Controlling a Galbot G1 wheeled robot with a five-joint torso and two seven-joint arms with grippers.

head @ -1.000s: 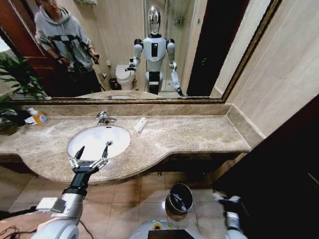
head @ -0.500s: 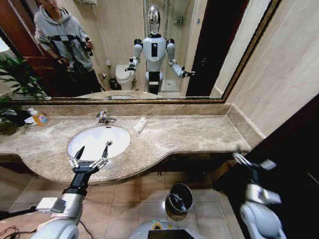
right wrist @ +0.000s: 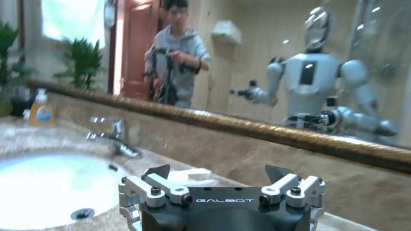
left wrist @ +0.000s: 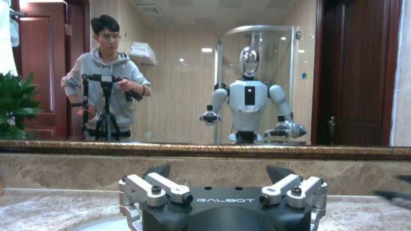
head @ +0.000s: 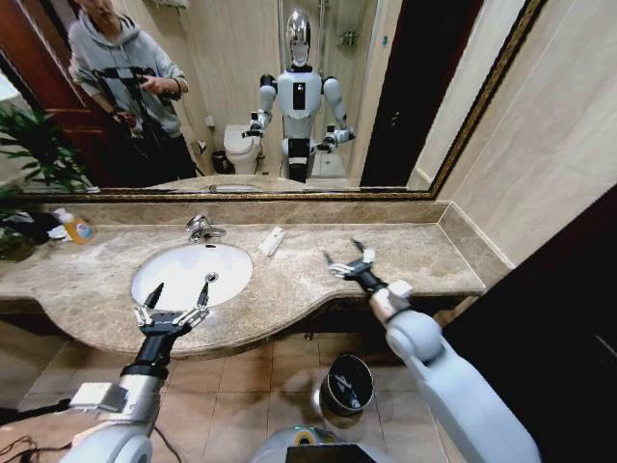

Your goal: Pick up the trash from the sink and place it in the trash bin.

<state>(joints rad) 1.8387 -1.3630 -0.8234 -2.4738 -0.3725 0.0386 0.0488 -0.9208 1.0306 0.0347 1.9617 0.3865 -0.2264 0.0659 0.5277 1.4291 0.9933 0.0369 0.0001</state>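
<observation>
**A:** Where is each pincer now?

**B:** The left gripper [head: 178, 301] hovers over the near rim of the sink [head: 183, 265], with its fingers spread wide and nothing between them. The right gripper [head: 349, 262] hangs above the counter [head: 424, 256], to the right of the basin. It is spread and empty too.

**A:** And the trash?

**B:** I see no trash inside the basin, only the drain. One flat white packet [head: 272, 241] lies on the counter just beside the faucet [head: 202, 229] (so it is outside the sink). The right gripper is the nearer one to it.

**A:** How should it be picked up well?

**B:** I think the packet is thin, so the fingers must come down low and straddle its narrow side, then close slowly so that it does not slip away on the smooth marble.

**A:** Please count the things.

**B:** There are two grippers, one sink, one faucet and one packet. One trash bin [head: 330, 378] stands on the floor below the counter edge. One orange bottle [head: 75, 228] stands far to the left, and it is not trash.
</observation>
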